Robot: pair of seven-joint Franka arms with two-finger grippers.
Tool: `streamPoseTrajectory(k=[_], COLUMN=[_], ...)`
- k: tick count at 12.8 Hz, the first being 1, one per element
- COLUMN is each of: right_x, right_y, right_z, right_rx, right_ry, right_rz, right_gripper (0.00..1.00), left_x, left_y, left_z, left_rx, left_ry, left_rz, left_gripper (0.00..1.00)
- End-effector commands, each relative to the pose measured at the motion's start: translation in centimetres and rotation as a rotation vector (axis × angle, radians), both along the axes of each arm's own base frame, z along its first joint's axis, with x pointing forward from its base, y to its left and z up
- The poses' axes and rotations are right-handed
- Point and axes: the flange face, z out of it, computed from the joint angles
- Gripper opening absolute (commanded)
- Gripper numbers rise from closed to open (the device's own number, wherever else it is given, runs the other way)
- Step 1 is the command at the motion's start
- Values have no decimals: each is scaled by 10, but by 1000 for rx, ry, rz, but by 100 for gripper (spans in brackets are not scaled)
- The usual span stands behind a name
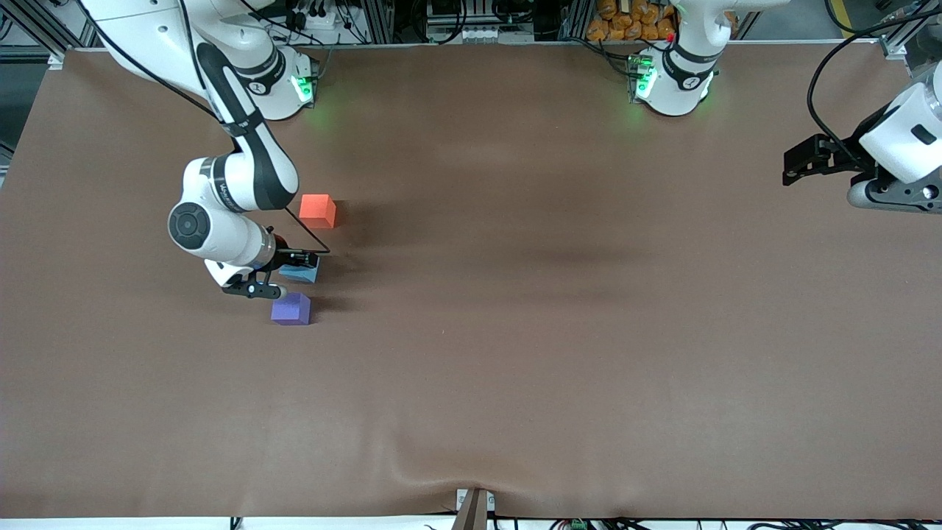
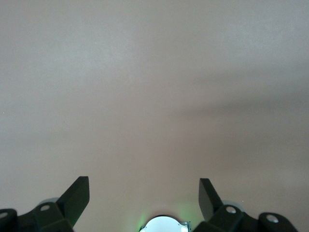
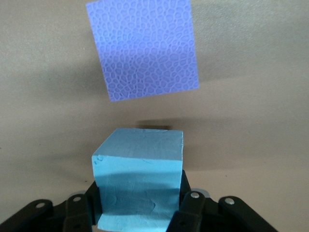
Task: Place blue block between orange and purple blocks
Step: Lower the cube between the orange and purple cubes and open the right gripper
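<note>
A: Where do we stand?

B: Taking the purple block (image 1: 291, 308) as our landmark: the blue block (image 1: 300, 273) sits just farther from the front camera than it, clamped in the right gripper (image 1: 283, 274), whose fingers (image 3: 189, 209) press its sides. Farther again, well apart, is the orange block (image 1: 318, 210).

A: So it's between them?

B: Roughly in line, we judge (much closer to purple). Centring, lowering to the desk (image 1: 559, 346) and release remain. The left gripper (image 2: 144, 195) waits, fingers wide.
</note>
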Motion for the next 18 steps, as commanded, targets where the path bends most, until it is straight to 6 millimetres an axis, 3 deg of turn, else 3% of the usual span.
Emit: streamPoseTrajectory(k=[1,11,13,15,18], right_x=[-7,-18,-18,-17,6], right_y=[1,-3,-2,0,9], right_z=[0,-26,-30,-21,34], right_rx=[9,-1,-1,3,38], right_ry=[-35,-31,-20,1,88], right_rz=[61,83,85,81,90], right_gripper=[0,0,99,100,100], left_x=[3,11,12,12,12], left_y=[3,9,11,10,7], left_z=[8,16,16,16,15], left_rx=[17,17,16,16,17], left_ry=[-24,-96,-94,-94,-93], left_rz=[10,18,20,20,14], left_gripper=[100,100,100,100,100])
